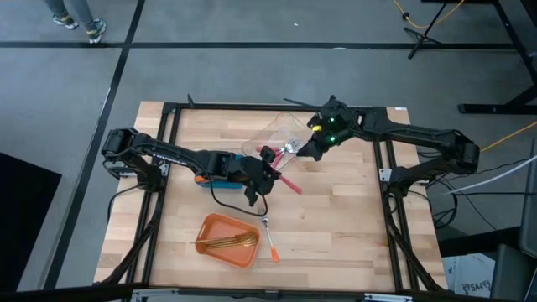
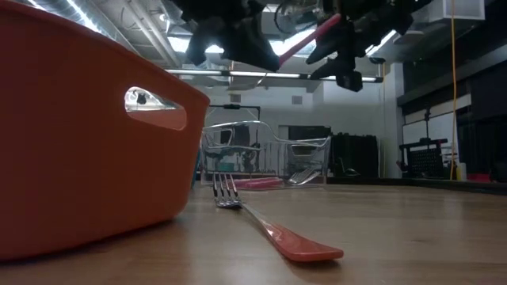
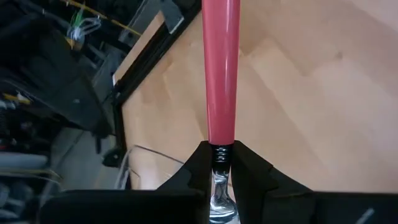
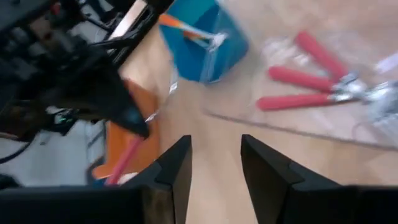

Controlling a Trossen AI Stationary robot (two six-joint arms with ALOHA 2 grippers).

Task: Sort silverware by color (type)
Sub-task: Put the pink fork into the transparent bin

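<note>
Forks (image 1: pixel 225 243) partly sorting | left gripper (image 3: pixel 222 168) clamping pink fork (image 3: pixel 222 68) | right gripper (image 4: pixel 216 163) hanging apart | orange fork (image 1: pixel 270 236) waiting

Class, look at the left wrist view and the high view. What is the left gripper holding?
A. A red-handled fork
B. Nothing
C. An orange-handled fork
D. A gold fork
A. The left gripper is shut on the neck of a red-handled fork, whose pink-red handle sticks out past the fingers; the high view shows the same fork at that gripper above the table.
</note>
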